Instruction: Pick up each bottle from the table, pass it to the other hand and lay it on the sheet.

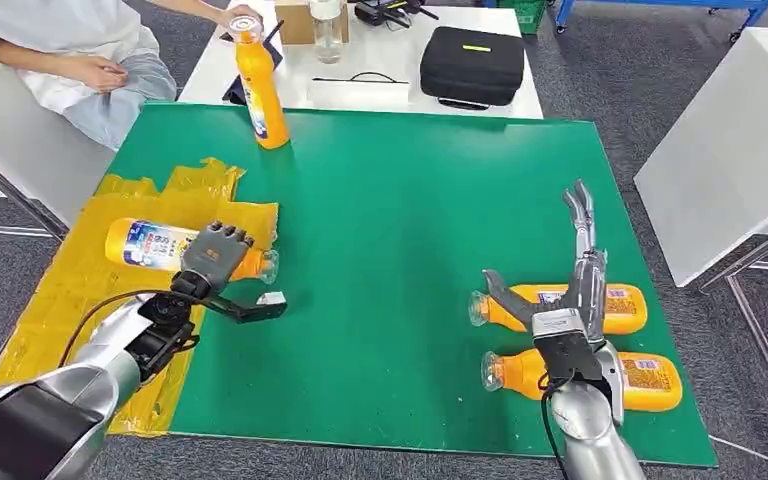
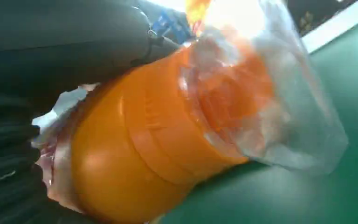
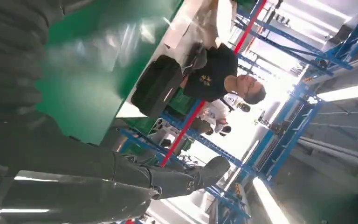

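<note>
On the green mat (image 1: 380, 220), the yellow sheet (image 1: 70, 290) covers the left edge and hangs a little past it. A bottle (image 1: 150, 245) lies on its side on that sheet, orange with a blue and white label, its clear-capped neck reaching just over the sheet's right border onto the mat. The left hand (image 1: 216, 255) rests over the bottle's shoulder with its fingers (image 1: 228, 236) open on top; in the left wrist view the orange bottle body (image 2: 140, 154) sits close against the dark hand with crinkled clear wrap round the neck, but the hand is letting go of it. At the far edge of the mat, nearer the left side, an upright orange bottle (image 1: 260, 85) stands with a person's hand (image 1: 240, 14) on its top; the person sits beyond the mat's far left corner. Past the far edge, on a white table (image 1: 260, 75), lie a clear cup (image 1: 326, 30) and a black case (image 1: 472, 65). Toward the right of the mat, two more orange bottles lie on their sides, necks pointing left: one (image 1: 625, 308) farther from the near edge and one (image 1: 650, 382) just beside it, closer to that edge. The right hand (image 1: 570, 290) hovers above these two, released, fingers (image 1: 580, 210) stretched out and apart, holding nothing.
</note>
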Robot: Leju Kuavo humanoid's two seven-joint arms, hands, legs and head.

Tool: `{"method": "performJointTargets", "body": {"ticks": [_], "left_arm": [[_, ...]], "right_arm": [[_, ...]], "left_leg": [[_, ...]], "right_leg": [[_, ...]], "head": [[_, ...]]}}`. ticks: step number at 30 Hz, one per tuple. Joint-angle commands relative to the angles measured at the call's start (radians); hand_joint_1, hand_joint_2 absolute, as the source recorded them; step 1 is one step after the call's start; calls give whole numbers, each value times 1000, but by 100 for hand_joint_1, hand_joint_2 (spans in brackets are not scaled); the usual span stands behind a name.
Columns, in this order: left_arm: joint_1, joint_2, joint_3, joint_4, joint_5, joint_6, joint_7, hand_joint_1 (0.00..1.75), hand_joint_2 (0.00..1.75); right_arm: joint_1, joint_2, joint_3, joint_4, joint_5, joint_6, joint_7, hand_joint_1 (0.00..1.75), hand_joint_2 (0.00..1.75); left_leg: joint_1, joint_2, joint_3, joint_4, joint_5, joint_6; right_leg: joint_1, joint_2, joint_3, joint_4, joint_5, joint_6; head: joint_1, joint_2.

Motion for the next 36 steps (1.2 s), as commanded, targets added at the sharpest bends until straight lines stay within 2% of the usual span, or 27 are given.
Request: {"method": "performJointTargets", "body": {"ticks": [1,3,9,13,14,15,17,19,21,22,24,25,26,27,30,31,32,33,34,36], "left_arm": [[-16,-12,101,67,20,37,47,0,175],[-15,-15,129,63,23,50,64,0,175],[-25,-67,356,25,231,129,-95,0,175],[-52,-124,587,-21,536,-51,-413,0,175],[-62,-139,647,-40,638,-137,-510,0,175],[-70,-143,657,-49,662,-163,-530,0,175],[-71,-150,680,-68,705,-204,-563,0,175],[-69,-168,716,-138,867,-398,-686,0,175],[-13,-178,658,-298,984,-554,-770,0,175],[59,-177,594,-467,1052,-626,-779,0,175],[132,-164,526,-633,1124,-654,-721,0,175],[142,-162,516,-654,1134,-651,-707,0,175],[148,-157,506,-663,1143,-649,-701,0,175],[151,-150,491,-672,1177,-670,-730,0,175],[159,-146,435,-762,1281,-734,-721,0,175],[159,-151,424,-787,1311,-744,-693,0,175],[160,-156,420,-797,1335,-753,-679,0,175],[165,-157,413,-807,1345,-747,-674,0,175],[177,-157,407,-813,1360,-742,-667,0,175],[183,-155,403,-810,1361,-740,-668,0,175]], "right_arm": [[-29,5,-5,30,23,-9,12,0,175],[-22,1,-3,20,31,-10,20,0,175],[-27,-4,0,32,58,-10,44,0,175],[-39,-16,7,40,70,-13,39,0,175],[-44,-34,13,47,105,-22,51,0,175],[-47,-42,12,49,115,-25,55,0,175],[-54,-56,13,61,139,-27,61,0,175],[-66,-102,36,83,388,-49,173,0,175],[-64,-133,33,94,489,-10,236,0,175],[-49,-152,18,89,509,8,246,0,175],[-24,-171,-7,73,520,27,242,0,175],[-18,-172,-13,70,519,28,237,0,175],[-13,-173,-17,65,519,30,233,0,175],[-14,-180,-13,67,527,55,240,0,175],[-1,-253,-33,65,511,228,255,0,175],[1,-272,-59,80,519,269,257,0,175],[4,-286,-80,83,525,291,252,0,175],[10,-289,-108,79,507,321,233,0,175],[27,-296,-142,65,495,354,209,0,175],[35,-296,-154,55,494,361,201,0,175]], "left_leg": [[0,0,5,0,-2,-1],[1,1,8,2,-5,-2],[1,-2,7,1,-4,-2],[1,-3,7,3,-5,-2],[1,-3,4,2,-3,-1],[1,-3,8,4,-6,-2],[1,-2,3,2,-2,-1],[1,-2,6,2,-4,-1],[1,-2,7,3,-4,-2],[1,-2,7,2,-5,-2],[0,-2,3,-1,-1,-1],[1,-3,13,3,-8,-2],[0,-1,6,-1,-3,-1],[0,-2,10,1,-6,-2],[0,-1,4,0,-3,-1],[1,-3,8,3,-7,-2],[0,-3,5,1,-4,-1],[1,-5,11,5,-9,-3],[0,-5,6,2,-5,-1],[0,-6,7,2,-5,-1]], "right_leg": [[1,0,4,0,-2,-2],[1,0,8,1,-4,-3],[1,-3,7,1,-4,-2],[2,-4,7,3,-5,-2],[1,-4,5,1,-3,-2],[2,-4,9,3,-6,-3],[1,-3,3,1,-2,-1],[1,-3,6,1,-4,-2],[1,-3,7,2,-4,-2],[1,-3,8,1,-4,-2],[0,-2,4,-2,-1,-1],[2,-4,14,2,-8,-3],[0,-2,6,-1,-2,-1],[1,-3,10,1,-6,-2],[0,-1,4,-1,-2,-1],[1,-4,10,2,-6,-2],[1,-4,5,0,-3,-1],[2,-6,12,4,-9,-3],[1,-6,7,1,-5,-1],[1,-7,8,1,-6,-1]], "head": [[0,0],[0,0],[0,0],[0,0],[0,0],[0,0],[0,0],[0,0],[0,0],[0,0],[0,0],[0,0],[0,0],[0,0],[0,0],[0,0],[0,0],[0,0],[0,0],[0,0]]}}
